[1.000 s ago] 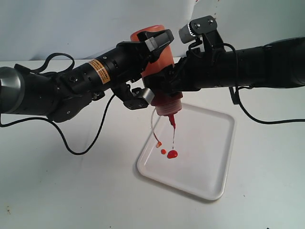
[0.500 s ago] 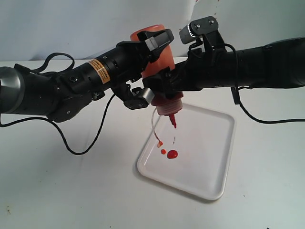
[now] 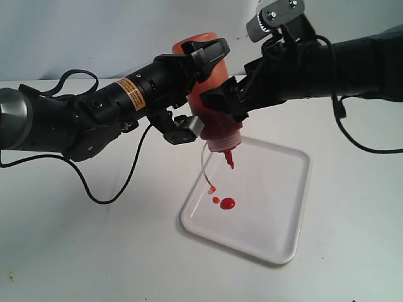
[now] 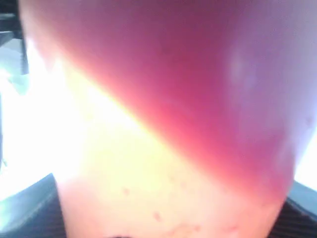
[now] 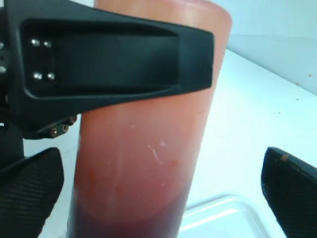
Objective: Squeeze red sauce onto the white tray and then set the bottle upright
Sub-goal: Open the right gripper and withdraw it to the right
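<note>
Exterior view first: the bottle (image 3: pixel 217 129) hangs upside down, nozzle pointing at the white tray (image 3: pixel 283 207), which sits on the table (image 3: pixel 75 239) right of center. The left gripper (image 3: pixel 200 88) comes in from the left and pinches the bottle across its body, one finger on each side near the upturned base. The right gripper (image 3: pixel 230 100) reaches in from the right, just beside the bottle. From here it's hard to say if it's touching.

On the tray's near left part there's a round blob of red sauce (image 3: pixel 227 203) with a smaller dot just left of it. The little cap (image 3: pixel 211 189) dangles on its tether above that spot.

Right wrist view sorts out the grip question: both black pads (image 5: pixel 292 193) stand spread wide, well clear of the bottle wall on each side, so that hand holds nothing. It also shows darker sauce pooled at the nozzle end.

Left wrist view is just a blurry red-orange wall of bottle, way too close to tell anything else.
</note>
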You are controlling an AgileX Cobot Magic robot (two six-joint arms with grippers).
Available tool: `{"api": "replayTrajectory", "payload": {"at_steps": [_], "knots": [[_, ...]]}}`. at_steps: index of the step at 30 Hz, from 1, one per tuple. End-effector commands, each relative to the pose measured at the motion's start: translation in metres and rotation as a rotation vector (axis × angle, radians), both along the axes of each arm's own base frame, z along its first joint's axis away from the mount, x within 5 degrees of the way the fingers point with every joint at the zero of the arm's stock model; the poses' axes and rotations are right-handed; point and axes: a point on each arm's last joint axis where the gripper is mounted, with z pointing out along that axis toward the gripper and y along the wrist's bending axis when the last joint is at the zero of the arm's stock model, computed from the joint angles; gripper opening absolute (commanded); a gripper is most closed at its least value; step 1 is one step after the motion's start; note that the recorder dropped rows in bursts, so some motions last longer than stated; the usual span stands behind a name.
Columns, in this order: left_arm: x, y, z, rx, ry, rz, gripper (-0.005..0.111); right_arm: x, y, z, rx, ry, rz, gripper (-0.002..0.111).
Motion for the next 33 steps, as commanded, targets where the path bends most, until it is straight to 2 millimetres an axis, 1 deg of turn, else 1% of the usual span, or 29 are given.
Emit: {"api": "replayTrajectory", "payload": {"at_steps": [1,4,8,11,14,16,18,19,20,21,22,24,26,27,29,30,33], "knots": [[0.000,0.000,0.016,-0.093,-0.028,0.011,0.000,-0.011,-0.010,0.021,-0.064,-0.019,-0.036,0.105],[0.001,0.001,0.015,-0.095,-0.015,0.026,0.000,-0.021,-0.017,0.036,-0.087,-0.032,-0.059,0.105],[0.003,0.003,0.014,-0.145,0.045,0.052,0.000,-0.033,-0.025,0.055,-0.062,-0.026,-0.124,0.102],[0.000,0.006,0.007,-0.142,0.068,0.061,0.000,-0.044,-0.031,0.068,-0.067,-0.026,-0.149,0.099],[-0.004,0.009,-0.002,-0.136,0.100,0.075,0.000,-0.054,-0.034,0.076,-0.056,0.011,-0.167,0.094],[-0.005,0.013,-0.005,-0.163,0.116,0.104,0.000,-0.061,-0.036,0.080,-0.043,0.045,-0.177,0.090],[-0.007,0.017,-0.006,-0.248,0.145,0.133,0.000,-0.068,-0.039,0.084,-0.043,0.068,-0.188,0.079],[-0.008,0.018,-0.005,-0.287,0.156,0.125,0.000,-0.072,-0.040,0.085,-0.049,0.076,-0.186,0.070],[-0.010,0.018,-0.006,-0.301,0.162,0.121,0.000,-0.074,-0.041,0.084,-0.052,0.079,-0.183,0.064],[-0.010,0.019,-0.007,-0.317,0.176,0.129,0.000,-0.079,-0.043,0.083,-0.053,0.075,-0.187,0.051],[-0.010,0.020,-0.008,-0.323,0.182,0.139,0.000,-0.081,-0.044,0.081,-0.060,0.069,-0.190,0.044],[-0.010,0.024,-0.010,-0.375,0.223,0.168,0.000,-0.091,-0.051,0.075,-0.081,0.038,-0.209,0.024],[-0.014,0.026,-0.015,-0.408,0.260,0.171,0.000,-0.104,-0.060,0.067,-0.051,-0.030,-0.276,0.002],[-0.015,0.027,-0.017,-0.421,0.275,0.174,0.000,-0.108,-0.063,0.066,-0.026,-0.054,-0.302,0.000],[-0.018,0.031,-0.022,-0.461,0.322,0.192,0.000,-0.124,-0.073,0.053,0.018,-0.087,-0.368,0.000],[-0.019,0.031,-0.023,-0.472,0.330,0.194,0.000,-0.130,-0.076,0.049,0.028,-0.097,-0.383,0.000],[-0.019,0.033,-0.022,-0.573,0.393,0.192,0.000,-0.149,-0.087,0.023,0.063,-0.088,-0.453,0.000]]}}
